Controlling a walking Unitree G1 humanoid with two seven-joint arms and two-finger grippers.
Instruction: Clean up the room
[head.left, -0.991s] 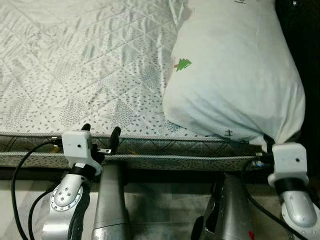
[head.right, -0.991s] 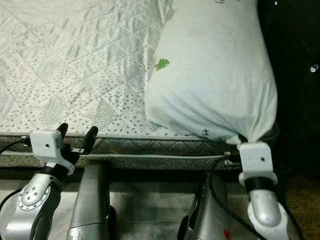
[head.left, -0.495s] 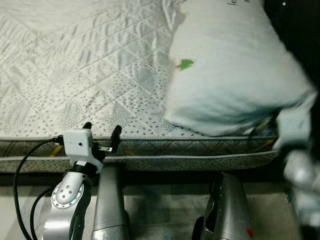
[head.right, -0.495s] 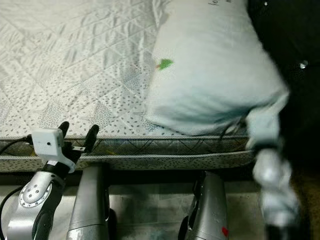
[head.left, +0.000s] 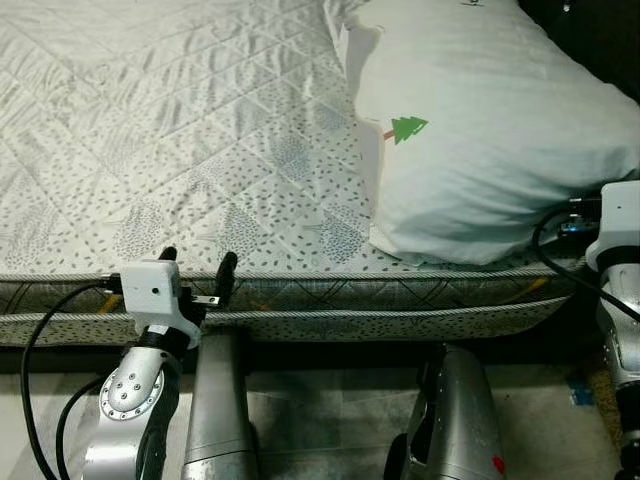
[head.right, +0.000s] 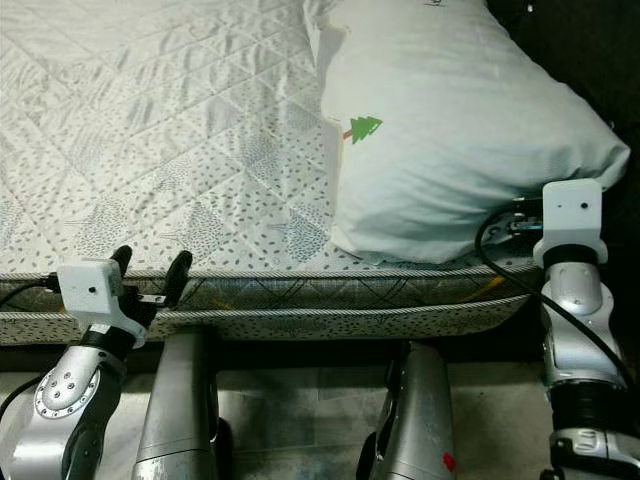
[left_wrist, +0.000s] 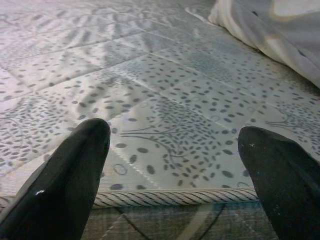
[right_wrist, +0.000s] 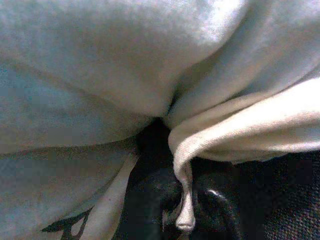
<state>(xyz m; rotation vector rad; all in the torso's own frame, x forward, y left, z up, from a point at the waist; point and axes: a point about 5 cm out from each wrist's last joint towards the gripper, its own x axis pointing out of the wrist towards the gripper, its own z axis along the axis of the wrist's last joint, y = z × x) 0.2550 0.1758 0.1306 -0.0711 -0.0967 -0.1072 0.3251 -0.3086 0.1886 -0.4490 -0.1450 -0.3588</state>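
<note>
Right gripper (right_wrist: 185, 200) fingers pinch pillow (head.left: 490, 130) corner on mattress (head.left: 180, 150); left gripper (head.left: 198, 268) fingers spread, empty.

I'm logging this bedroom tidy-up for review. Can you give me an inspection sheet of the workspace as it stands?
Surface: quilted mattress, patterned cover.
Job's things: pillow with a green tree mark, at the bed's right end.
Clutter: nothing seen.
Grippers: left gripper at the mattress edge, jaws open, holding nothing; right gripper pinching the pillow's corner.
Cables: black cable by the left arm, another at the right wrist.
Surroundings: pale floor below the bed.
</note>
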